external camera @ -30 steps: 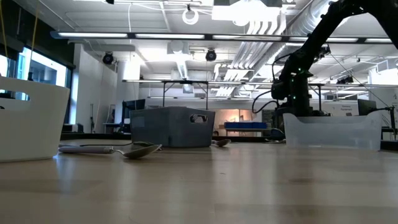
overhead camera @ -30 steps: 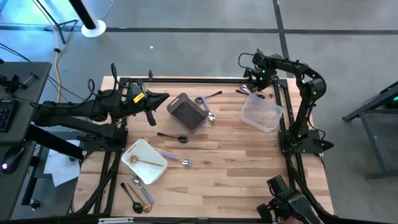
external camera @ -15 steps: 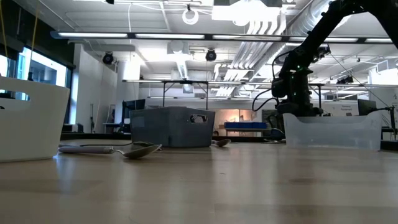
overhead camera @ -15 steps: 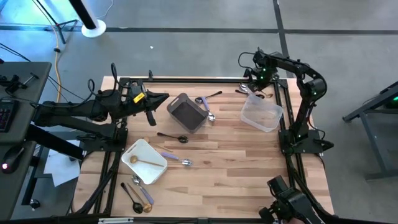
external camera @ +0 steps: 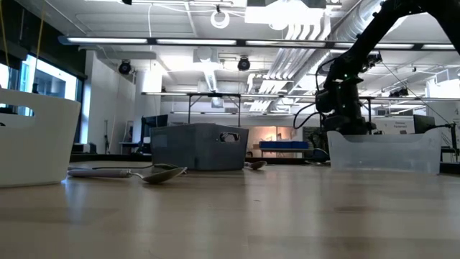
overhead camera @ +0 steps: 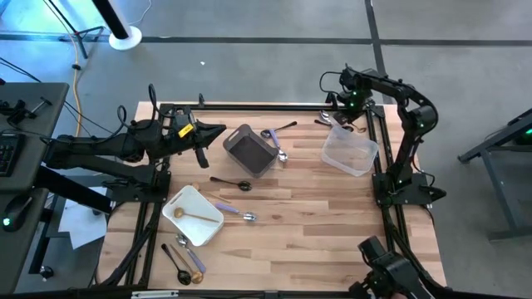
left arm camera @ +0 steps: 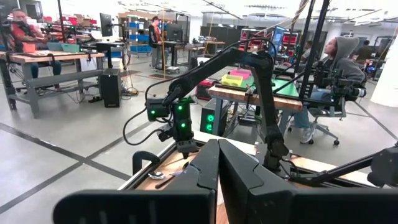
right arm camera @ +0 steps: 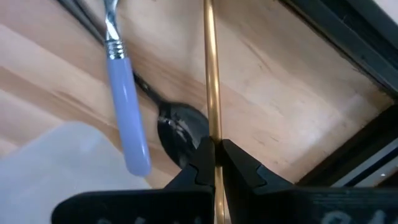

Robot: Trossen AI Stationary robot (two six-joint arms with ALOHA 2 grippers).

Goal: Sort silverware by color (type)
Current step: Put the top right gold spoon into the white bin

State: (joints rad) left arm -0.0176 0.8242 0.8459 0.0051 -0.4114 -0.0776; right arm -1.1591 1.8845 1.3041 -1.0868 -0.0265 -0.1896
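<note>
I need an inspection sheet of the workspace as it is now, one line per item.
Surface: wooden table, dark frame.
Job's things: gold spoon in white tray; black spoon and lilac-handled piece on the wood; more pieces beside grey bin and in the near left corner.
Clutter: clear tub, apparently empty.
Hands: right hand at the far right corner, shut on gold utensil; left hand waits at the left edge, shut.
Cables: yellow cable on the floor.
Surroundings: people at workbenches behind.
</note>
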